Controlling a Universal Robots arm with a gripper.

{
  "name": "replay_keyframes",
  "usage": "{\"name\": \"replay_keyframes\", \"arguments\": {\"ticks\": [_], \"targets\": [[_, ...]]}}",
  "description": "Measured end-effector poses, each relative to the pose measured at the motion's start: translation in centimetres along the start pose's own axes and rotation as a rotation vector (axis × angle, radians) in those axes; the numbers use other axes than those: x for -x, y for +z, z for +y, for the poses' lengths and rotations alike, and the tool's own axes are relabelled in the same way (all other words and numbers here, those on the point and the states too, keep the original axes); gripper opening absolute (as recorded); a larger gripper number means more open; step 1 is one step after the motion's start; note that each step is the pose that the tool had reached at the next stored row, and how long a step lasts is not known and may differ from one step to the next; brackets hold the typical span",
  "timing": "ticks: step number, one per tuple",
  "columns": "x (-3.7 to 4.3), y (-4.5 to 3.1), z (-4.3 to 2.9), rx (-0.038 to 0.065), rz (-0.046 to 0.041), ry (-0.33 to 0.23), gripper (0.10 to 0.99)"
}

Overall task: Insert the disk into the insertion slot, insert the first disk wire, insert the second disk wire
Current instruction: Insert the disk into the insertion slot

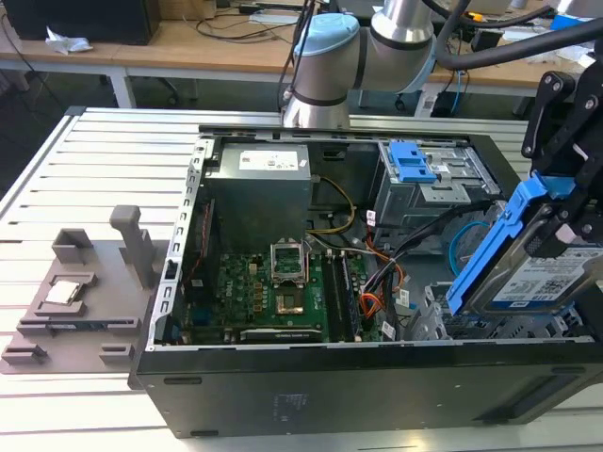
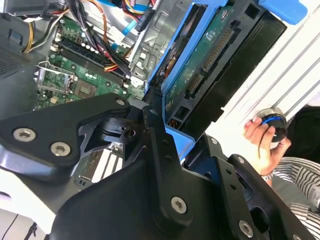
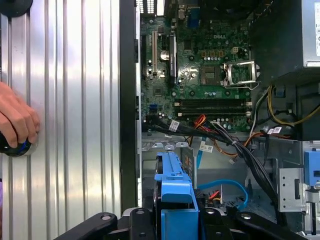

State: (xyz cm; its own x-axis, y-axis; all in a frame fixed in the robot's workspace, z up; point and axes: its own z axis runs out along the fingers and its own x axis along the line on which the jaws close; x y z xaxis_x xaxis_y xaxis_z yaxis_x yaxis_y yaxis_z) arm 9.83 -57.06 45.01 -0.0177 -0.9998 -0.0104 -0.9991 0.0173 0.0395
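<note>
While the open computer case (image 1: 283, 395) lies on the table (image 1: 85, 169), we see one gripper (image 1: 565, 221) at the exterior view's right, its jaws clamped on the one disk (image 1: 532, 278); the disk hangs tilted above the case, long axis slanting down toward the exterior view's left, low end just over the one slot (image 1: 435, 320); that slot lies below and leftward of the jaws; one light blue cable (image 1: 462, 243) loops just beyond; one hand (image 3: 17, 122) rests outside the case.
</note>
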Motion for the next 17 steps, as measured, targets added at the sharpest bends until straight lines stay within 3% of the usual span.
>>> {"name": "replay_keyframes", "arguments": {"ticks": [5, 8, 17], "targets": [[0.98, 0.26, 0.07, 0.0, -0.0145, -0.005, 0.369], [1.34, 0.49, 0.07, 0.0, -0.015, -0.008, 0.369], [1.35, 1.79, -0.02, 0.0, -0.015, -0.011, 0.369]]}}
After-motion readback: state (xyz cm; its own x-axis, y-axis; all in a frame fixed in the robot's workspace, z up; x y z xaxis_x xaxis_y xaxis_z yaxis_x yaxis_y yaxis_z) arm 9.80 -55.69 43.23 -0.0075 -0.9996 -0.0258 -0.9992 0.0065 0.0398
